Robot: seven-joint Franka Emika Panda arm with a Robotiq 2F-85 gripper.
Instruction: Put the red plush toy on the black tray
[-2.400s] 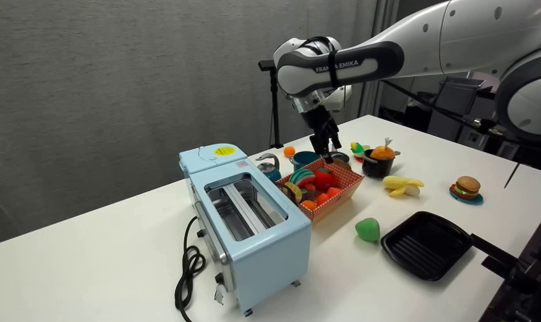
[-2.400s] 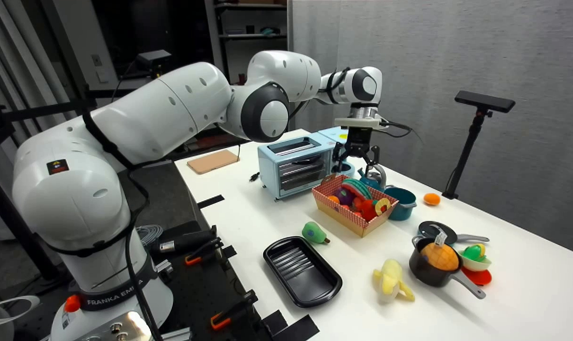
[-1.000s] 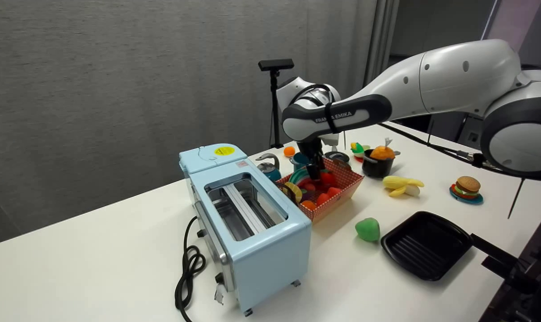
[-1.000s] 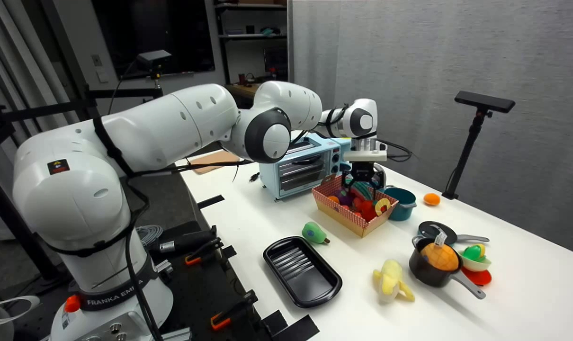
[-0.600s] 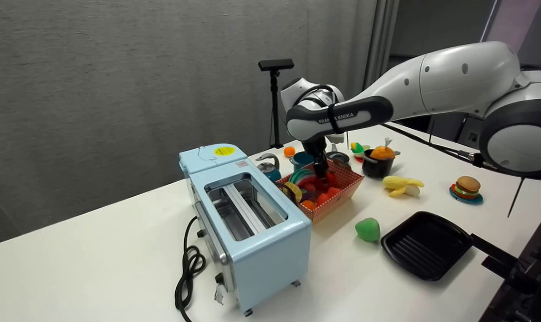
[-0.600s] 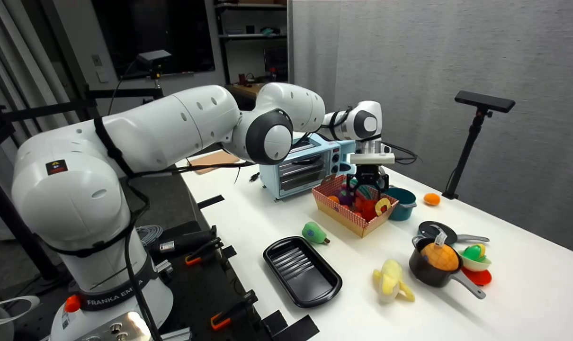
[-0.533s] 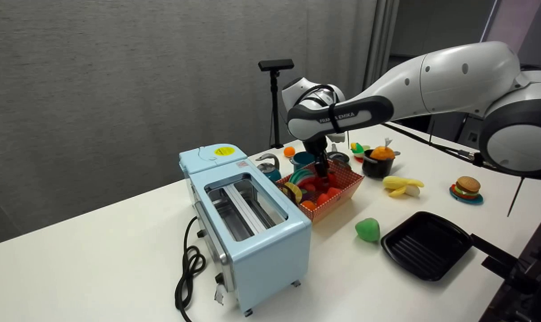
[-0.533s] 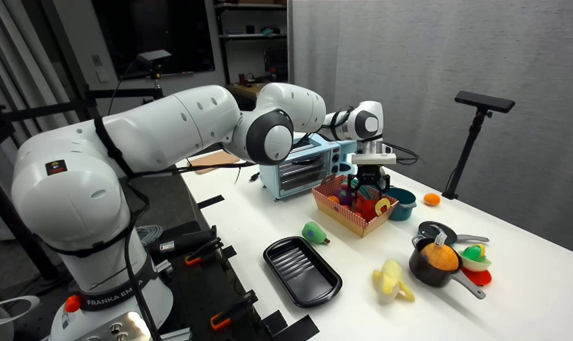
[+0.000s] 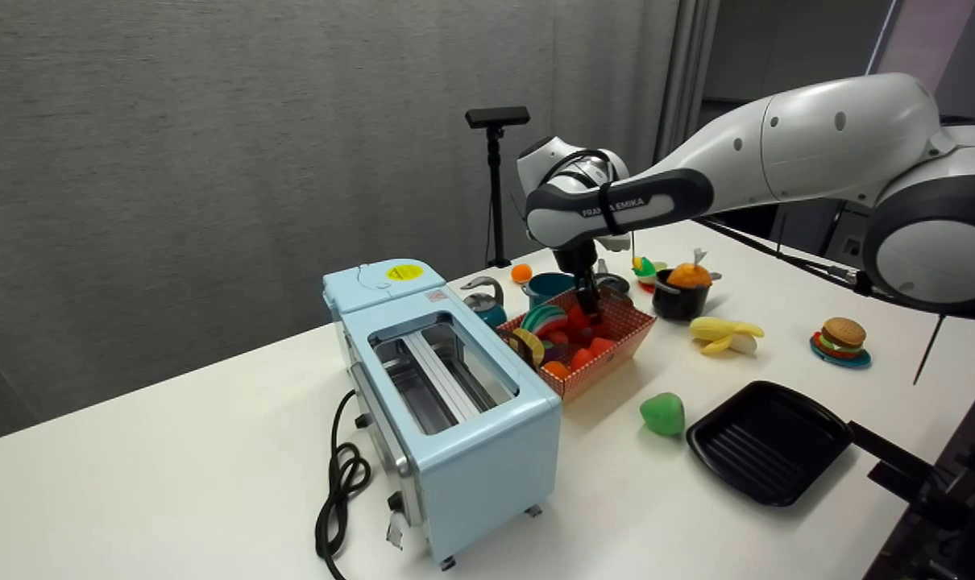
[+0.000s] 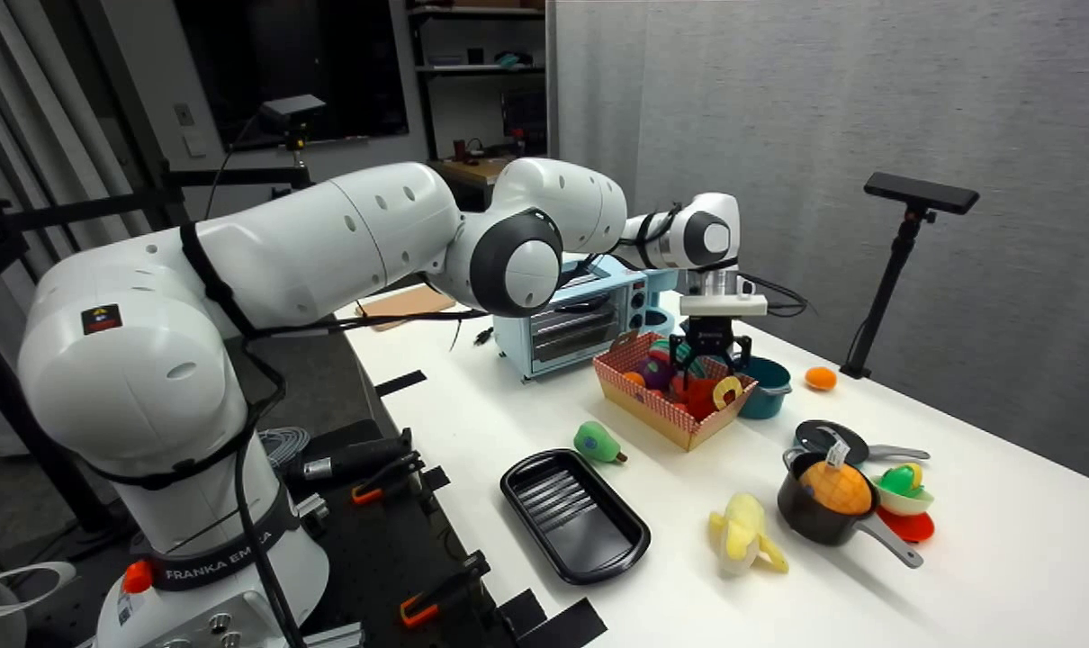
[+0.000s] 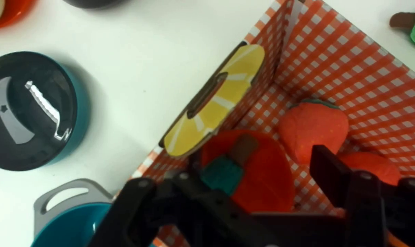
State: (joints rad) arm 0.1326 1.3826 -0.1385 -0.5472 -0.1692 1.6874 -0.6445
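Note:
The red plush toy (image 11: 262, 171), round with a green leaf and brown stem, lies inside the red-checked basket (image 11: 351, 58). In exterior views part of it shows (image 9: 578, 316), also here (image 10: 702, 396). My gripper (image 11: 259, 159) is open and reaches down into the basket, its fingers on either side of the toy. The toy is close to the left finger in the wrist view; a gap shows before the right finger. The gripper also shows in both exterior views (image 9: 591, 306) (image 10: 711, 369). The black tray (image 10: 576, 513) lies on the table with nothing on it, also seen here (image 9: 769, 443).
Smaller red toys (image 11: 313, 127), a watermelon toy (image 9: 544, 318) and a purple toy (image 10: 657, 371) share the basket. A teal pot (image 10: 762, 387) stands close behind it. The light-blue toaster (image 9: 487, 459) is beside it. A green toy (image 9: 663, 414) lies between basket and tray.
My gripper has come down from above into the basket, then shifted slightly right in both exterior views over the red plush toy. The tray and the basket have not moved.

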